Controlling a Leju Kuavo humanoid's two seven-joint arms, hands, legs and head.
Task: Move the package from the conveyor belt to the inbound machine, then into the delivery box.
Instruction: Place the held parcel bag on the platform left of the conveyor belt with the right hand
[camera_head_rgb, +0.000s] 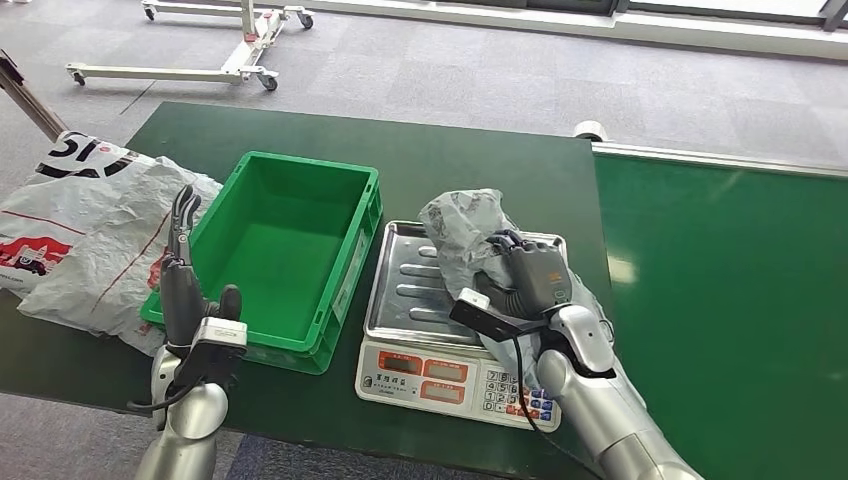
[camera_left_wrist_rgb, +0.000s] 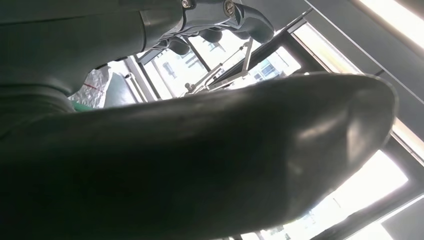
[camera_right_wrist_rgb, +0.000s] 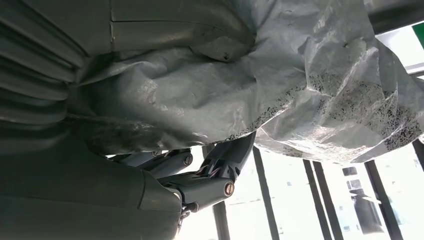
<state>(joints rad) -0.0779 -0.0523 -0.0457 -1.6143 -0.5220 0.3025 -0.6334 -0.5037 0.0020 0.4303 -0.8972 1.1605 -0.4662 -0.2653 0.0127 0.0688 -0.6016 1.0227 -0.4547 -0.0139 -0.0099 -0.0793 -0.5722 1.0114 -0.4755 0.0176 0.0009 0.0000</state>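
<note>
A crumpled grey plastic package lies over the right side of the scale's steel tray. My right hand grips the package from above, fingers wrapped around it. In the right wrist view the grey package fills the space between thumb and fingers. My left hand stands upright at the near left corner of the empty green box, fingers straight and apart, holding nothing. The left wrist view shows its thick thumb close up.
The scale with display and keypad sits at the table's front edge. A green conveyor belt runs along the right. Large white printed bags lie left of the box. A white wheeled frame stands on the floor behind.
</note>
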